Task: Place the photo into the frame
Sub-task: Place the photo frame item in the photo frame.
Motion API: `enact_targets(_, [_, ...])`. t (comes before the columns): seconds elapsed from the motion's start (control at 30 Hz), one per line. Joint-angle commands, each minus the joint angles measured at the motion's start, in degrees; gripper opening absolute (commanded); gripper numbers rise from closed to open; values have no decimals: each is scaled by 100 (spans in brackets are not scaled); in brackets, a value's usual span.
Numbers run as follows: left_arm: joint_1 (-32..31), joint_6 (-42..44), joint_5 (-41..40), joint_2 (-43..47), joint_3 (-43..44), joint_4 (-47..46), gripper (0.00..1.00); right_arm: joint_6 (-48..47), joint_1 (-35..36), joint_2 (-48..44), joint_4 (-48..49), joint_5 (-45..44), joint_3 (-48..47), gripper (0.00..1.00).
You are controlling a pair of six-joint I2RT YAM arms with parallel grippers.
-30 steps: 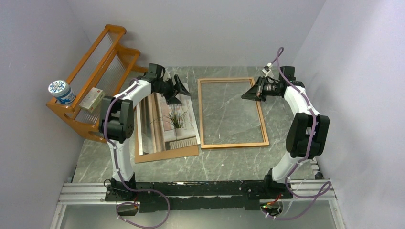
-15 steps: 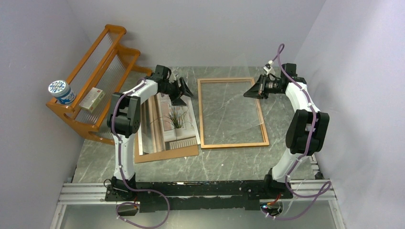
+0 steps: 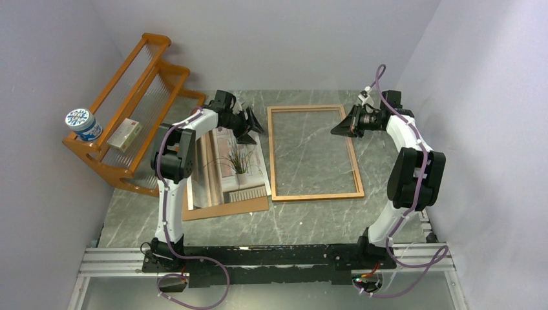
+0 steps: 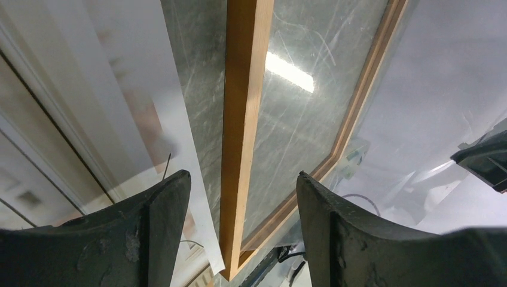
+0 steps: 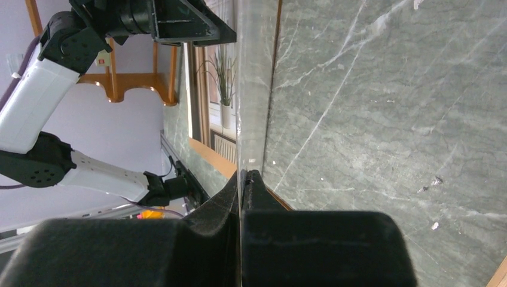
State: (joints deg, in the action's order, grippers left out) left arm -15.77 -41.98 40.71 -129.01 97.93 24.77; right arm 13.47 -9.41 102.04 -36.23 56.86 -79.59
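Note:
The frame (image 3: 315, 195) lies flat on the table's middle, orange-brown and thin. To its left lies the photo (image 3: 236, 161), a spiky potted plant print, on a brown backing board (image 3: 226, 208). My left gripper (image 3: 253, 123) hovers open at the frame's far left corner. In the left wrist view the frame's rail (image 4: 242, 107) runs between the open fingers of the left gripper (image 4: 241, 174), with the photo (image 4: 89, 95) to the left. My right gripper (image 3: 337, 128) is shut on a clear pane (image 5: 257, 72), whose thin edge runs up from the right gripper (image 5: 242, 174) over the frame.
An orange wooden shelf rack (image 3: 132, 97) stands at the back left with a blue-and-white tub (image 3: 83, 124) and a small box (image 3: 125, 134) on it. Walls close in on the left, back and right.
My left gripper has moved right, from over the photo's far end to the frame's far left corner, its jaws narrowing a little. The right gripper has barely shifted, still holding the pane.

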Motion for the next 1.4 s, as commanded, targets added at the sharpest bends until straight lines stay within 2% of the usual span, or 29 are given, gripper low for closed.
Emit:
enact_targets(0.0, [-62,-124,87,-69,304,-214,70,144,-24,-247,346,155,75,0])
enact_targets(0.73, [-128,15,-90,-267,411,-212,65,881,-61,-702,819,656,572,0])
enact_targets(1.1, [-135,114,-166,-326,385,-175,63,736,-70,-738,447,625,344,0])
enact_targets(1.37, [-166,210,-130,-401,415,-218,58,572,-70,-711,159,579,139,0])
